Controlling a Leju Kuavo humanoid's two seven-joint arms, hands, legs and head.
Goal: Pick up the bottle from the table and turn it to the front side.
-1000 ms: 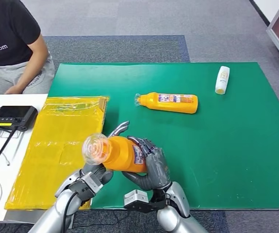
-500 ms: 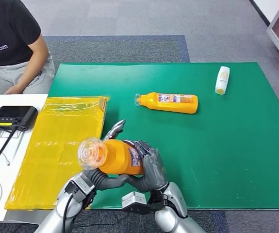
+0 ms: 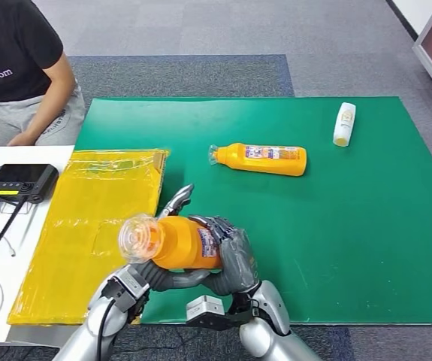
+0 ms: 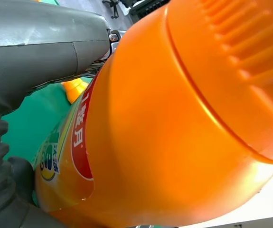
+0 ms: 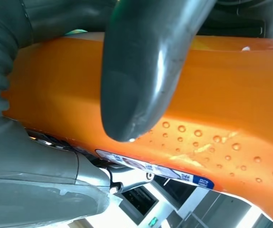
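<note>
Gripping orange bottle [image 3: 182,242]: right robot hand [image 3: 233,259]

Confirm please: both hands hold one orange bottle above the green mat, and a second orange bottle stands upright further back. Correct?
Not quite. The second orange bottle lies on its side on the green mat, as the head view shows. Only the right hand holds the other orange bottle.

orange bottle [image 3: 182,242] held by right hand [image 3: 237,259], above green mat [image 3: 343,226]

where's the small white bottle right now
In the head view, the white bottle lies at the far right of the green mat, beyond and right of the orange bottle lying there.
</note>
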